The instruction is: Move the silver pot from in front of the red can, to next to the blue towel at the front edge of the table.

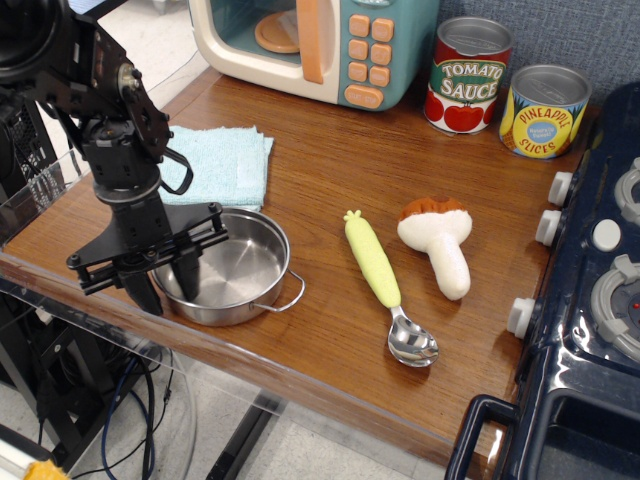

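Wooden bench (330, 150): pot (226, 266) at 6 o'clock from towel (217, 164), gripper (165, 282) spread apart astride its rim.

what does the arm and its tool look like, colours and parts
The arm is matte black, built of chunky jointed segments with a black cable looping out beside the wrist. Its tool is black too: a thin horizontal crossbar carrying two flat, narrow fingers. No markings or labels are legible.

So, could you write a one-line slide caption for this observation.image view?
The pincer straddles the silver pot's left rim beside the blue towel at the table's front edge.
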`<move>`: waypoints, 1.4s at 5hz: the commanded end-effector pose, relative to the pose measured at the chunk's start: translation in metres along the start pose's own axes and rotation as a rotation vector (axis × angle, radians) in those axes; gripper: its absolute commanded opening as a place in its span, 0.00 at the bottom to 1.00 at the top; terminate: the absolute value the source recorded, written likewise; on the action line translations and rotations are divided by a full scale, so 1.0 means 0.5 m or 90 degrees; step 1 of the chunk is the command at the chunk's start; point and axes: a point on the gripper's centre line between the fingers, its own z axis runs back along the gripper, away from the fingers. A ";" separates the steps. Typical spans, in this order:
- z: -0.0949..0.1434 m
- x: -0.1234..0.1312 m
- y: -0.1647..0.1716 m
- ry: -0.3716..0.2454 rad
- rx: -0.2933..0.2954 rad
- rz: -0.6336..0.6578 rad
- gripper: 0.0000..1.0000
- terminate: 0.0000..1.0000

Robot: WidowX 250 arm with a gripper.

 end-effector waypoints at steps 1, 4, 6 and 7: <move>0.032 0.006 0.001 -0.022 -0.005 -0.003 1.00 0.00; 0.183 0.000 -0.004 -0.067 -0.052 -0.035 1.00 0.00; 0.183 0.000 -0.004 -0.067 -0.052 -0.035 1.00 0.00; 0.183 0.000 -0.004 -0.067 -0.052 -0.035 1.00 1.00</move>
